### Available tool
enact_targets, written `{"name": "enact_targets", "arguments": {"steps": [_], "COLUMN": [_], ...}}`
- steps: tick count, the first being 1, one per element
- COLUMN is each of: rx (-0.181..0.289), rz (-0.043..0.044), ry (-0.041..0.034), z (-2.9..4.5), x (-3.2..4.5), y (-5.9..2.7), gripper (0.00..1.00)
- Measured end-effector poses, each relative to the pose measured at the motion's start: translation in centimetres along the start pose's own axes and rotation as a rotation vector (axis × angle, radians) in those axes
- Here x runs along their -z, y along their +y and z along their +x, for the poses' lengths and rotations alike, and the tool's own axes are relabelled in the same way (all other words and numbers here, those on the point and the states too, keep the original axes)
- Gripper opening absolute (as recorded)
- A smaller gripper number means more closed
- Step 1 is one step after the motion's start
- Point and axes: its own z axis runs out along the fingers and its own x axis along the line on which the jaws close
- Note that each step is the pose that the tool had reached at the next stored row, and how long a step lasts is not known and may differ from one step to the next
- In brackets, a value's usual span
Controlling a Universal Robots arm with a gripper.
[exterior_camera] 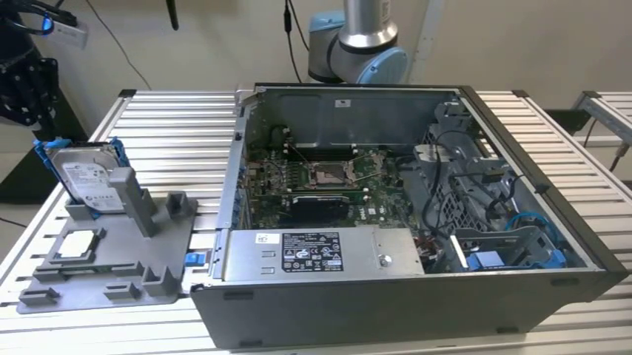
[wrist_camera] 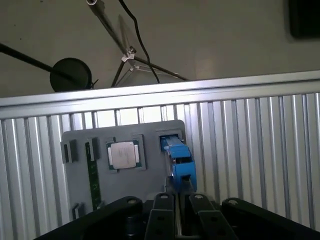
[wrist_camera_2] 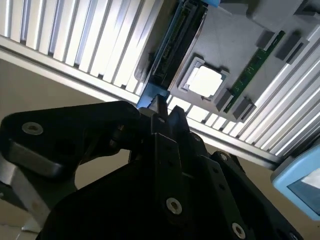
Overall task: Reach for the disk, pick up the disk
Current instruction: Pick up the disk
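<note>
First wrist view had my claw (wrist_camera: pixel 176 197), pinched nearly closed and gripping nothing, poised over the blue-framed disk (wrist_camera: pixel 179 159), which I judged not yet grasped in its grey holder (wrist_camera: pixel 150 131).

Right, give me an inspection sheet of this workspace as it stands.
Surface: slatted aluminium table, carrying a grey fixture tray and an open computer case.
Job's things: disk stands upright in a tray slot, nothing gripping it.
Clutter: square chip and green memory stick on the tray.
Grippers: hand poised right over the disk.
Cables: blue cable inside the case.
Surroundings: arm base behind the case; another slatted table at the exterior view's right.
</note>
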Motion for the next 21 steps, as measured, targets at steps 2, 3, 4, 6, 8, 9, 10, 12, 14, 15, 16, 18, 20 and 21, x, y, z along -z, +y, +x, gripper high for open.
{"name": "enact_targets", "arguments": {"steps": [2,3,4,6,8,9,10,12,14,15,16,18,20,21], "rx": [0.0,0.0,0.002,0.007,0.012,0.015,0.017,0.022,0.026,0.028,0.03,0.034,0.038,0.04], "rz": [0.0001,0.0002,0.0001,0.0,-0.0001,0.0,0.0,-0.0001,0.0,0.0,0.0,-0.0001,-0.0001,-0.0001], "ry": [-0.0001,-0.0001,0.0001,0.0004,0.0006,0.0007,0.0008,0.0011,0.0011,0.0012,0.0012,0.0014,0.0016,0.0017], "z": [-0.02,-0.06,-0.13,-0.21,-0.26,-0.28,-0.29,-0.3,-0.32,-0.33,-0.34,-0.37,-0.4,-0.42], "x": [-0.04,-0.1,-0.19,-0.48,-0.84,-1.02,-1.2,-1.57,-1.93,-2.13,-2.3,-2.67,-3.03,-3.21], "y": [-0.01,0.0,0.0,0.0,-0.02,-0.03,-0.03,-0.04,-0.06,-0.07,-0.07,-0.09,-0.1,-0.11], "gripper": [1.0,1.0,1.0,1.0,1.0,1.0,1.0,1.0,1.0,1.0,1.0,1.0,1.0,1.0]}}
